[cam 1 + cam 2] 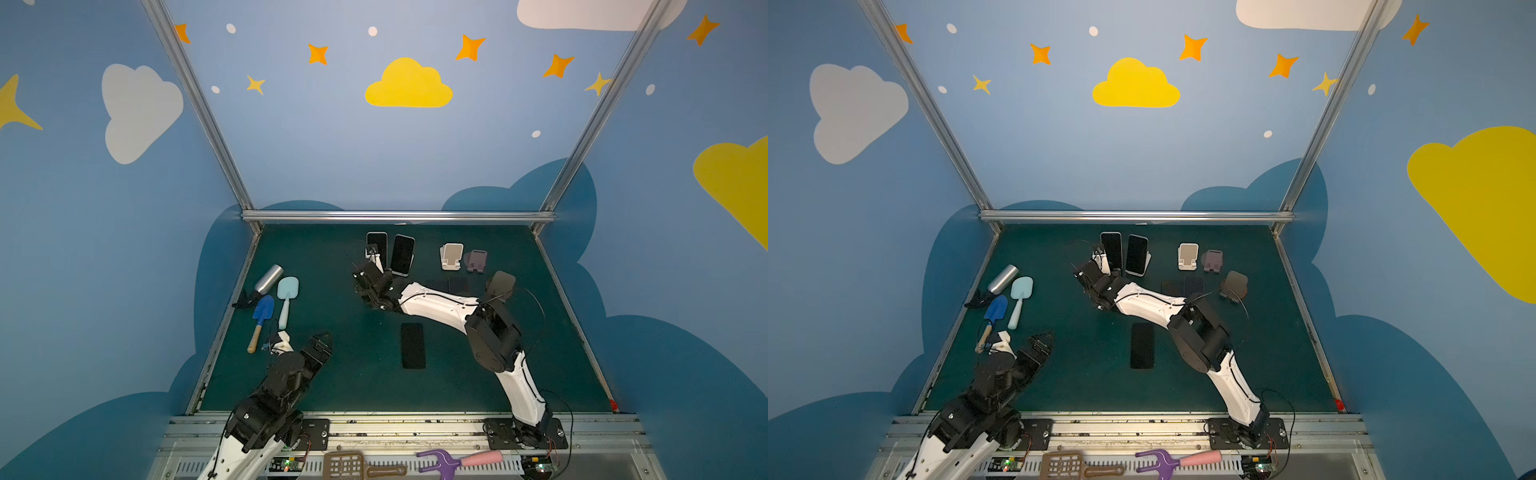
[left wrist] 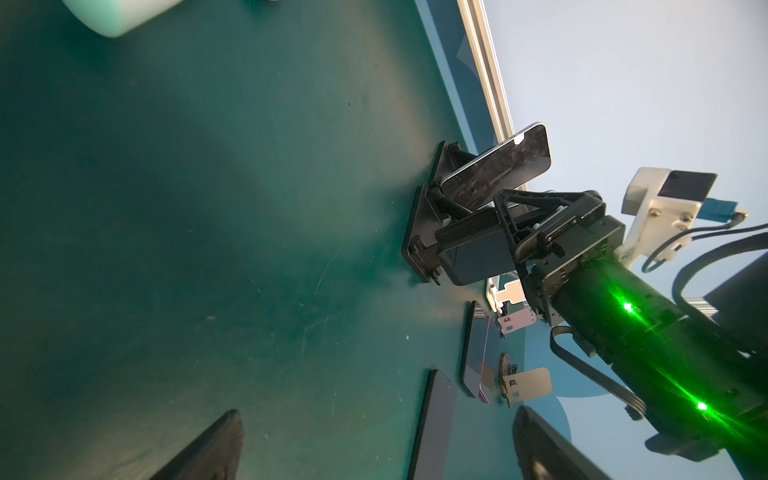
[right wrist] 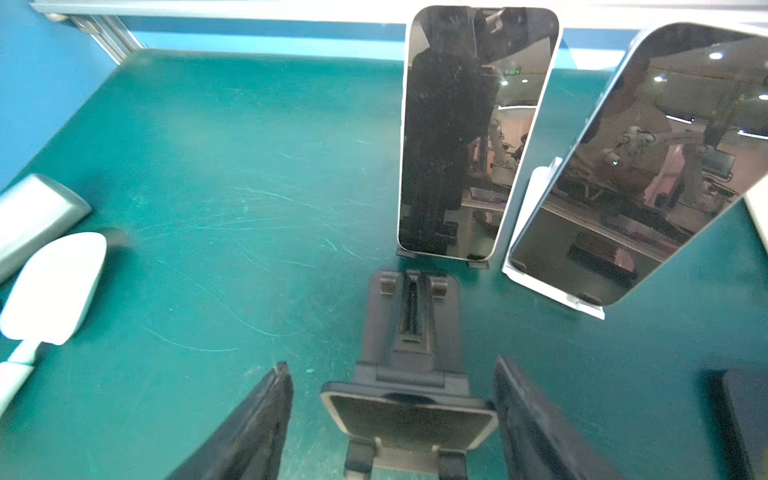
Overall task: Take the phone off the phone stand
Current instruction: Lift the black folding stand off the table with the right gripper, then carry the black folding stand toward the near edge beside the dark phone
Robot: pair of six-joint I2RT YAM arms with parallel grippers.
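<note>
Though unclamped, empty phone [image 3: 409, 419] stand inside gripper [image 3: 391, 362] (right)

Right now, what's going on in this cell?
The right gripper is at the back of the mat, straddling an empty black stand, jaws open, not clamped yet. The left gripper hangs open near the front, holding nothing. Behind, a white-edged phone and a tilted phone sit on their own stands.

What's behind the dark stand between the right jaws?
A white-edged phone on a black stand, beside it a second phone on a white stand. Phones cover most of both stands.
</note>
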